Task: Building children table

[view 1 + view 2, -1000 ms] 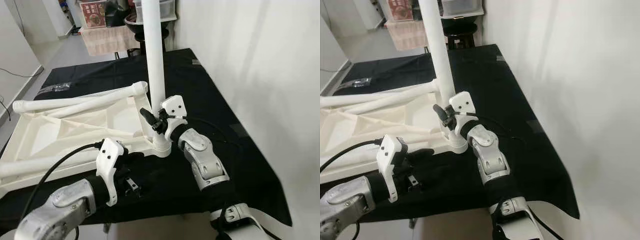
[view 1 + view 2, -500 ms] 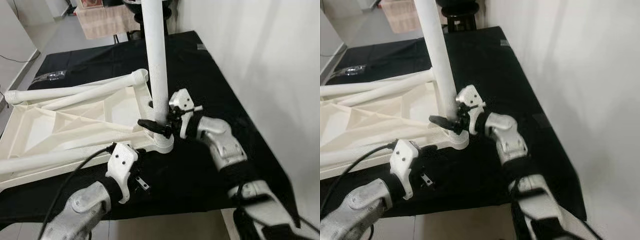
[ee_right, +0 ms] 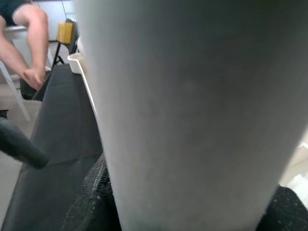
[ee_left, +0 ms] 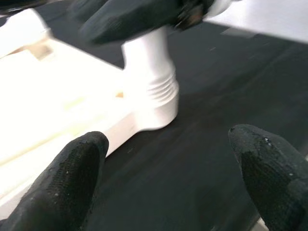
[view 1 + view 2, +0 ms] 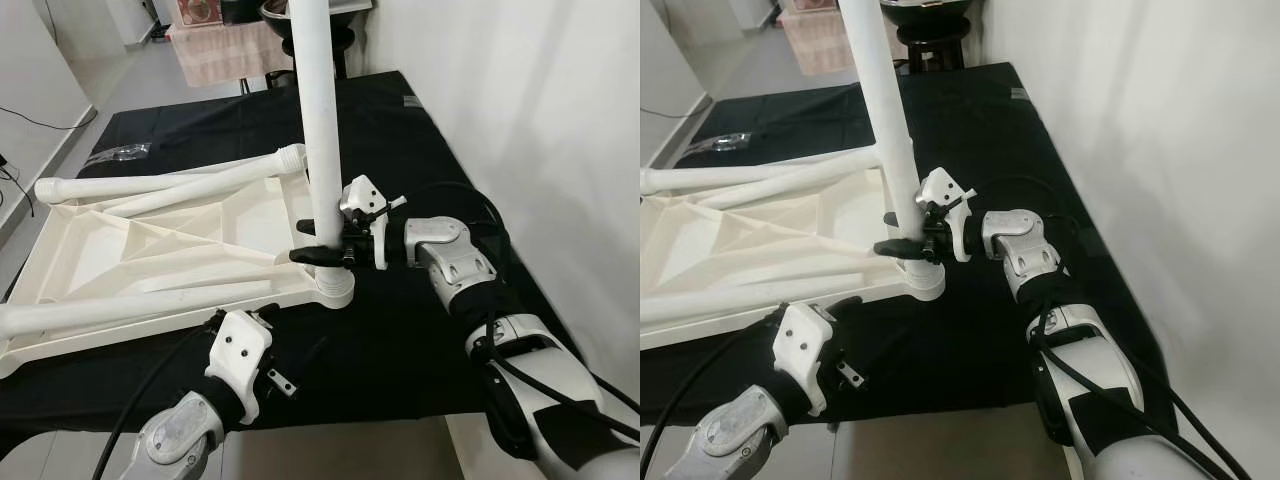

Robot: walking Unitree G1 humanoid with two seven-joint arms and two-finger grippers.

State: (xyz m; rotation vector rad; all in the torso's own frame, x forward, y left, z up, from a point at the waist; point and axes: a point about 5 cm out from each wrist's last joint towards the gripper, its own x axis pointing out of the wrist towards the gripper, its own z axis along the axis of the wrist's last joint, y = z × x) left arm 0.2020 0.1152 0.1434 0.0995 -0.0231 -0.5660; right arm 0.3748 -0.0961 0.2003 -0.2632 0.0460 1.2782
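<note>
Black cloth (image 5: 420, 150) covers a long bench set against a white wall on the robot's right; grey floor lies beyond its far end.

Item 1: one white plastic tabletop (image 5: 120, 250), lying upside down on the cloth, its ribbed underside facing up.

Item 2: table legs, four white tubes counted.
- One upright leg (image 5: 320, 120), standing in the corner socket (image 5: 333, 286) at the near right corner of the tabletop, its upper end out of frame.
- Two loose legs (image 5: 160, 185) lying across the far edge of the tabletop, meeting at their right ends near the upright one.
- One near leg (image 5: 110, 310) lying along the near edge of the tabletop.

Item 3: one clear plastic bag (image 5: 120, 152) on the cloth beyond the tabletop; contents too small to tell.

Item 4: right gripper (image 5: 318, 250), reaching in from the right, its black fingers (image 5: 310, 254) closed around the upright leg just above the socket. The right wrist view has the white tube pressed close between the pads.

Item 5: left gripper (image 4: 168, 173), low at the near edge of the bench, just in front of the socket. Its two fingers (image 4: 77, 163) stand wide apart with nothing between them, above bare cloth.

Item 6: a seated person's bare legs (image 3: 29, 43), in the background of the right wrist view.
</note>
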